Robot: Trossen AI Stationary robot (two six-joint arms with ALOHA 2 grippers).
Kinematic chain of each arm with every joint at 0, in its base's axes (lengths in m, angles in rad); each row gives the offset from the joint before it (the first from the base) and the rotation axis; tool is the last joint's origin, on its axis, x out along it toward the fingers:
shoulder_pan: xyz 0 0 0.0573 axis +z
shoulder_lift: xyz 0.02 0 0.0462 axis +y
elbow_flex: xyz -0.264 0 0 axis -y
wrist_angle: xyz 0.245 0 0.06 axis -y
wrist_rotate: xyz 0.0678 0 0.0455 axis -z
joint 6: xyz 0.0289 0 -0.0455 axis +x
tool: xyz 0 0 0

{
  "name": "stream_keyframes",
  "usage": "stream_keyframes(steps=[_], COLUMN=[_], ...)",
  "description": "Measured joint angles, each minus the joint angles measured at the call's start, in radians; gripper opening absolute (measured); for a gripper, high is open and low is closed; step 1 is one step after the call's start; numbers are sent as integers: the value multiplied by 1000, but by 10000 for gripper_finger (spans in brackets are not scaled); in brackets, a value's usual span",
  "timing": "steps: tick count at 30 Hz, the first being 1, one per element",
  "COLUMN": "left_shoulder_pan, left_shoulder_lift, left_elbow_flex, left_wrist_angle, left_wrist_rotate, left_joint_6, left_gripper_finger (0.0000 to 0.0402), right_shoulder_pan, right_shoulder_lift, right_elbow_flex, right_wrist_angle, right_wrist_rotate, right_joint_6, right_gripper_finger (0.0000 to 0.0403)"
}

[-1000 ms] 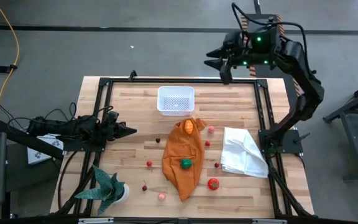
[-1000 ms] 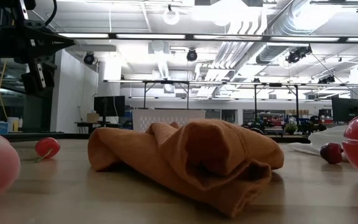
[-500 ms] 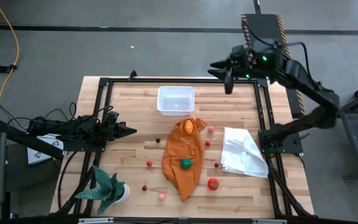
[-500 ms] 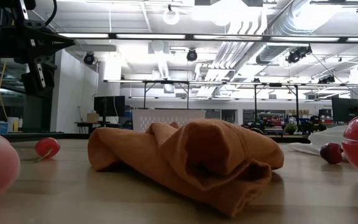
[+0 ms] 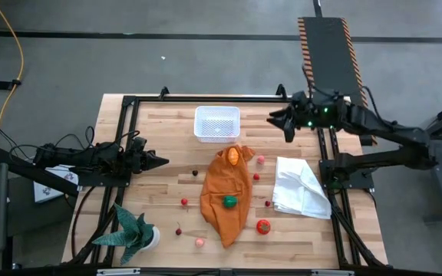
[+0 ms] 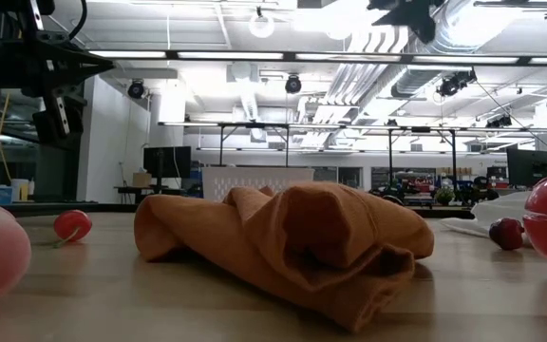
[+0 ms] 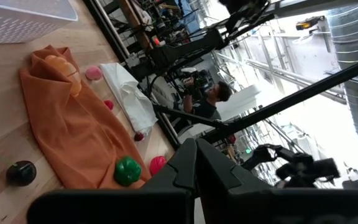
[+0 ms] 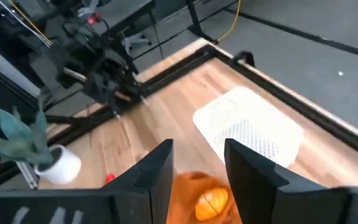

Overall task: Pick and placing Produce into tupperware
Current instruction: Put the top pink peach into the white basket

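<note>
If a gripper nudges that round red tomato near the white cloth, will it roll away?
Probably. The red tomato looks round and glossy, so it would likely roll on the bare table. It sits clear of the white cloth, so nothing would stop it, and smooth skin may slip between fingers.

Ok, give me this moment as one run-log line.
right claw: open, empty, raised over table's far right | left claw: shut, parked left | white translucent plastic tub: empty | small toy produce: scattered

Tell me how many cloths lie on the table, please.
2. The orange cloth lies crumpled at the table's middle, carrying an orange piece and a green piece. The white cloth lies folded to its right, near the table's right edge. Nothing seems hidden.
</note>
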Motion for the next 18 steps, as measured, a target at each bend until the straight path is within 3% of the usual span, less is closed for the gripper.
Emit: stream_keyframes(steps=[9, 18], left_shoulder_pan=[0, 0], left_shoulder_lift=[0, 0], left_elbow_flex=[0, 0], left_wrist_angle=[0, 0], left_wrist_rotate=[0, 0], left_joint_6=[0, -2], left_gripper_finger=[1, 1], right_shoulder_pan=[75, 116], right_shoulder_lift=[2, 87], right_elbow_flex=[-206, -226], right_wrist_angle=[0, -8], right_wrist_rotate=[38, 44], right_joint_6=[127, 148], right_gripper_finger=[133, 133])
